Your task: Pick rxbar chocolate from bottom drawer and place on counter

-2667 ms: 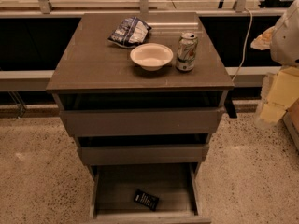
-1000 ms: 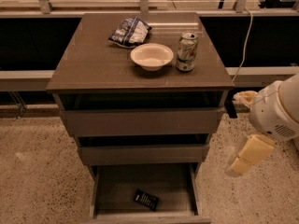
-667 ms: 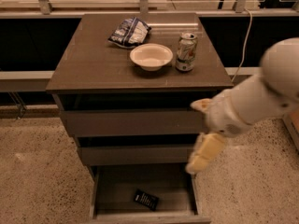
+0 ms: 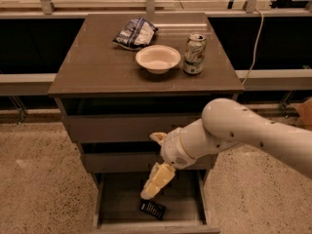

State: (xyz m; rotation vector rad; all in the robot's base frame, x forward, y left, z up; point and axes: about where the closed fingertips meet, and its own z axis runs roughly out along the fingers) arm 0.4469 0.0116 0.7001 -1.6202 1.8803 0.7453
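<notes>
Chip bag [image 4: 135,32] near the rear edge of the counter [image 4: 92,67], with bowl [image 4: 158,57] and can [image 4: 195,52] to its right. Below, in the open bottom drawer [image 4: 119,199], rxbar chocolate [image 4: 152,209] flat near the front edge, about mid-width. Just above it, gripper [image 4: 155,167] slanting down to the left, jaws spread, grasping nothing. Probably light, thin and slick-wrapped: best pinched across the narrow width at mid-length, lest it slide. Arm [image 4: 253,133] off right.
</notes>
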